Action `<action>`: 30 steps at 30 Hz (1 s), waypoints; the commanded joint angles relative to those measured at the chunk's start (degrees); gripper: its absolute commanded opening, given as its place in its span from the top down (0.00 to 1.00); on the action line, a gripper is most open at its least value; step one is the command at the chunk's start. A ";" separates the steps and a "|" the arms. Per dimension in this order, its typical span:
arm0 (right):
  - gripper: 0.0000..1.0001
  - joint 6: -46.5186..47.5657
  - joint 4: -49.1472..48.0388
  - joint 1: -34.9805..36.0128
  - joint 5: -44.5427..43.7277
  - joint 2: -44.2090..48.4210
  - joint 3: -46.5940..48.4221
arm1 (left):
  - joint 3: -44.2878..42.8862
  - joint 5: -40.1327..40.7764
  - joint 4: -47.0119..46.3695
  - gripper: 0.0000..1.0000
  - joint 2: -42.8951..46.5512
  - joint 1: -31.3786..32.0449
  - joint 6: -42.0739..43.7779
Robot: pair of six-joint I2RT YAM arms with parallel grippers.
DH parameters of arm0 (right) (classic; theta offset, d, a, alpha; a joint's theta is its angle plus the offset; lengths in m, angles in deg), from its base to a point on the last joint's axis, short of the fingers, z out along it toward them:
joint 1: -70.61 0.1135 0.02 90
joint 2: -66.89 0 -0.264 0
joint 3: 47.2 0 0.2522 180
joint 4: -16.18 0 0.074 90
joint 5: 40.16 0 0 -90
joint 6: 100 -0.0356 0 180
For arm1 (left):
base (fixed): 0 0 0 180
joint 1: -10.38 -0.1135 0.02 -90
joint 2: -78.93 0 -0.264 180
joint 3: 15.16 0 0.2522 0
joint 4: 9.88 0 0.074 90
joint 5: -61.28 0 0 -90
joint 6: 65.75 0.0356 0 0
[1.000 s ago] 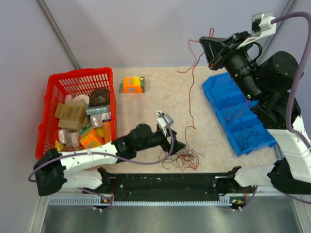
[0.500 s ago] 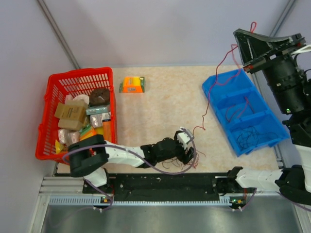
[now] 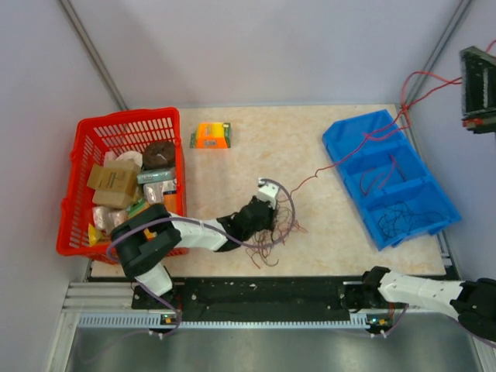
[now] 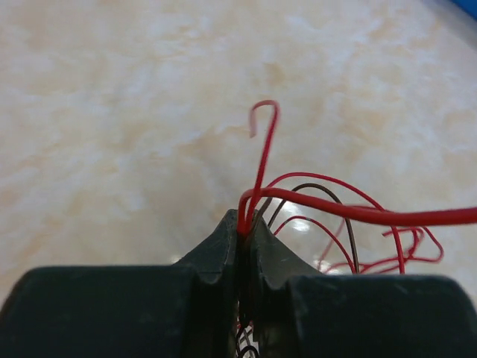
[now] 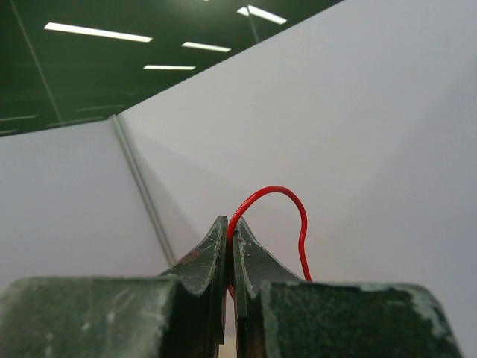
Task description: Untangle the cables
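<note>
Thin red and dark cables [image 3: 280, 228], tangled on the table [image 3: 232, 167], one red strand taut rightward.

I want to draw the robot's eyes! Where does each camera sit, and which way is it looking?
Top camera: above and behind the arms, looking down at the table, red basket, blue bin and cables; left arm and right arm show.
Left wrist camera: low over the table, facing along it; its left gripper shows, shut on the red wire.
Right wrist camera: held high, facing the wall and ceiling lights; its right gripper shows, shut on a red wire.
Shared: every view shows red wire.
</note>
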 commanded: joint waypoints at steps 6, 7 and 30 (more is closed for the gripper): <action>1.00 12.27 -7.58 0.51 -6.52 4.41 5.00 | 2.16 -0.70 9.33 0.90 6.45 -10.27 0.26; 1.00 12.18 -8.02 0.51 -6.08 4.67 4.82 | 2.07 -1.05 10.03 0.90 6.62 -10.71 0.61; 1.00 7.08 -8.90 0.60 -3.08 10.83 -7.73 | -1.71 -12.91 18.38 0.58 13.98 -15.99 0.96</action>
